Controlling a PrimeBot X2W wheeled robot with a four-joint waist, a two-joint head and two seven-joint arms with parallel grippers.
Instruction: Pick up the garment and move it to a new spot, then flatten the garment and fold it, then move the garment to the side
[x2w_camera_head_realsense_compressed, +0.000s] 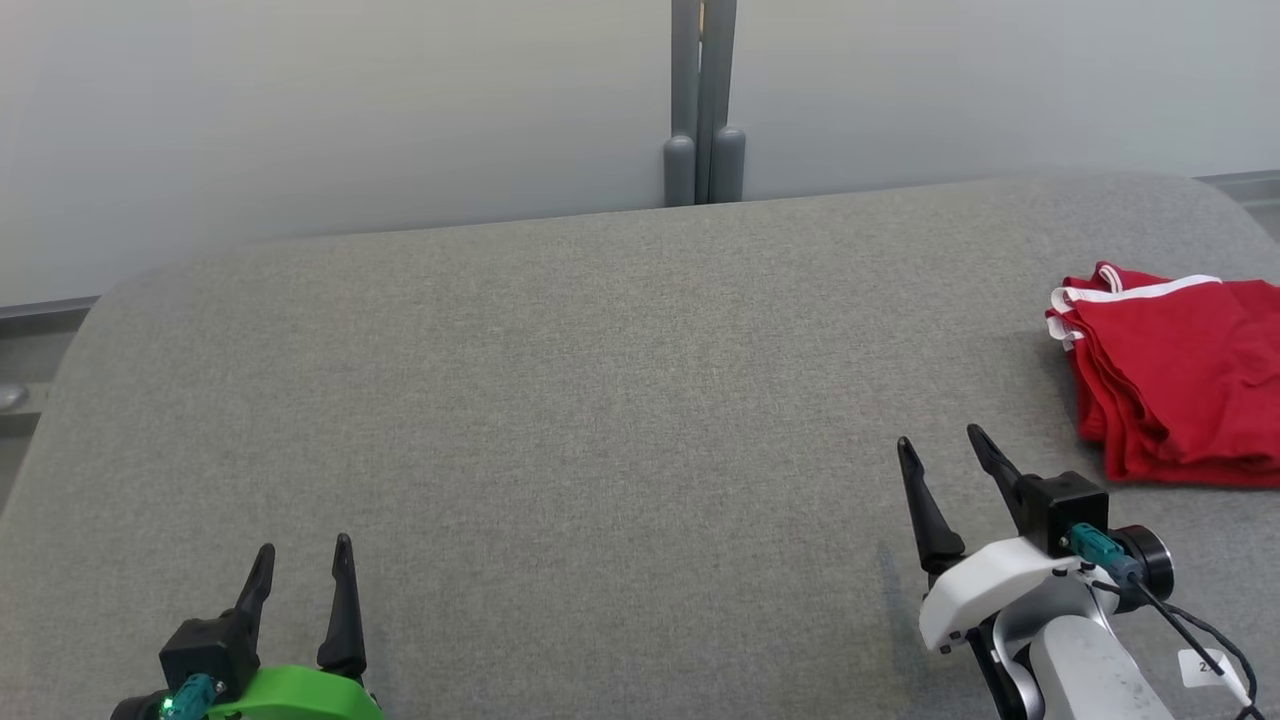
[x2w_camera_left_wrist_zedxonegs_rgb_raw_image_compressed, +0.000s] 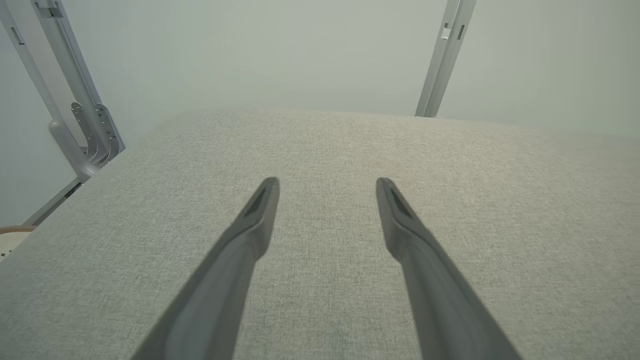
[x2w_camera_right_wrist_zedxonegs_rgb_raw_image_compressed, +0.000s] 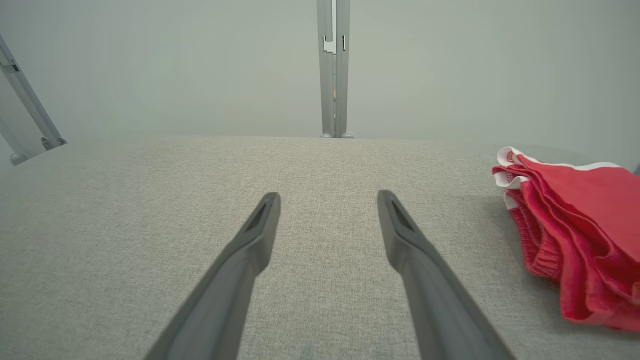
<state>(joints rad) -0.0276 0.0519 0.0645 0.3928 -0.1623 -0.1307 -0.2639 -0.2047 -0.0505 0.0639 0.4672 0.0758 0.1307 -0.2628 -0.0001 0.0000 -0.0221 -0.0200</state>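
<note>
**A:** Entry one, the garment?
**B:** Garment (x2w_camera_head_realsense_compressed: 1180, 380): red with white trim, folded in layers, lying on the grey fabric surface (x2w_camera_head_realsense_compressed: 560, 400). It sits ahead and to the right of the right gripper (x2w_camera_head_realsense_compressed: 938, 438), near but apart from it. Nothing touches it.

**A:** Right gripper, condition?
**B:** Released. Its two dark fingers are spread with only bare fabric between them. The garment's trimmed corner lies off the outer side of its right finger.

**A:** Left gripper?
**B:** Left gripper (x2w_camera_head_realsense_compressed: 304, 545): green body, fingers parted, empty. The garment is well apart, far to its right, beyond the right gripper.

**A:** Do the fingertips touch the surface?
**B:** No, not for either gripper.

**A:** Surroundings?
**B:** Grey post (x2w_camera_head_realsense_compressed: 703, 120) against a pale wall (x2w_camera_head_realsense_compressed: 300, 120), past the surface's far edge, straight ahead of the right gripper in its wrist view.
</note>
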